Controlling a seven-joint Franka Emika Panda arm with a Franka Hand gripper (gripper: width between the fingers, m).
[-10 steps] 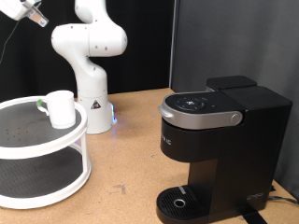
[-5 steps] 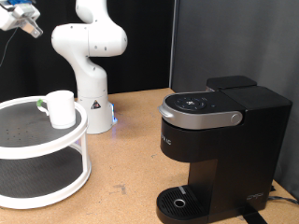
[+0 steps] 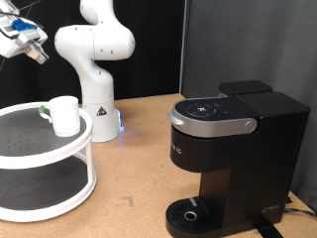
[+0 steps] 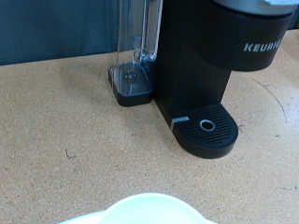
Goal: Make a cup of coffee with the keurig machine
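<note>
The cup (image 3: 64,114), a plain white mug, stands on the upper shelf of a white two-tier stand (image 3: 30,149) at the exterior view's left. The keurig machine (image 3: 233,149) is a black box at the right, lid down, with a grey arched handle and a round drip tray (image 3: 188,213) with nothing on it. My gripper (image 3: 33,50) hangs high at the top left, well above the cup and touching nothing. The wrist view shows the keurig machine (image 4: 210,56), its drip tray (image 4: 207,126) and a clear water tank (image 4: 138,47); no fingers appear there.
The arm's white base (image 3: 94,99) stands behind the stand on the brown tabletop (image 3: 139,169). A dark curtain backs the scene. A white rounded edge (image 4: 140,210) fills the bottom of the wrist view; I cannot tell what it belongs to.
The gripper has come down and a little toward the exterior view's left. The cup and the machine have not moved.
</note>
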